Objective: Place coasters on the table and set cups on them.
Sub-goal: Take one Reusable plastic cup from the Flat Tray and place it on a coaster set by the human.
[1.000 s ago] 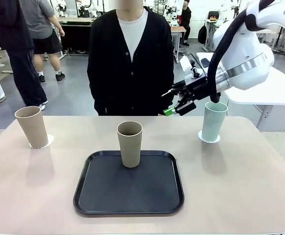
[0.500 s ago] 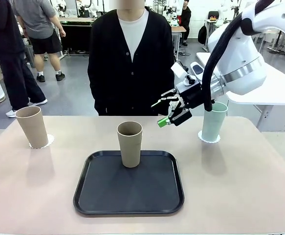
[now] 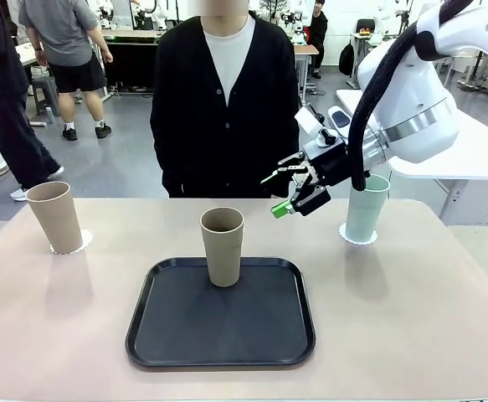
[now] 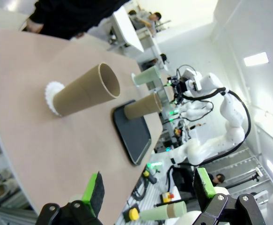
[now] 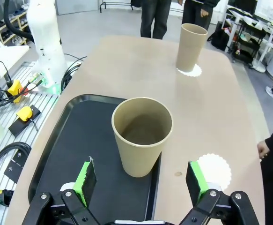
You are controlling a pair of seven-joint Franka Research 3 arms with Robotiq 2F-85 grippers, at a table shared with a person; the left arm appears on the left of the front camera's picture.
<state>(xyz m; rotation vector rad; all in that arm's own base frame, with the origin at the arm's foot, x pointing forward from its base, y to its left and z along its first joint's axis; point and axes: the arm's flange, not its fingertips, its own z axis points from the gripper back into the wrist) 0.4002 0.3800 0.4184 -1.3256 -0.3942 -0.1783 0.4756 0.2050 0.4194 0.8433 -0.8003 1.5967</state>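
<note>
One beige-brown cup (image 3: 53, 216) stands on a white coaster (image 3: 74, 244) at the table's (image 3: 411, 335) left. At the right, a mint cup (image 3: 366, 207) rests on another coaster (image 3: 358, 237). A second beige cup (image 3: 223, 245) (image 5: 142, 135) stands in the black tray (image 3: 220, 318). My right gripper (image 3: 281, 194) (image 5: 141, 183) hovers open, above and right of that cup, just left of the mint cup. A bare coaster (image 5: 214, 168) lies on the table beside the tray. My left gripper (image 4: 149, 187) is open, off the table's left end, facing the left cup (image 4: 82, 90).
A person in a black cardigan (image 3: 223, 100) stands at the far edge, one hand (image 5: 262, 150) near the bare coaster. White tables (image 3: 470, 155) stand behind the right arm. Cables and small items (image 5: 19, 101) lie on a rack beside the table.
My right gripper has moved left, away from the mint cup and toward the cup in the tray, staying open. The cups have not moved.
</note>
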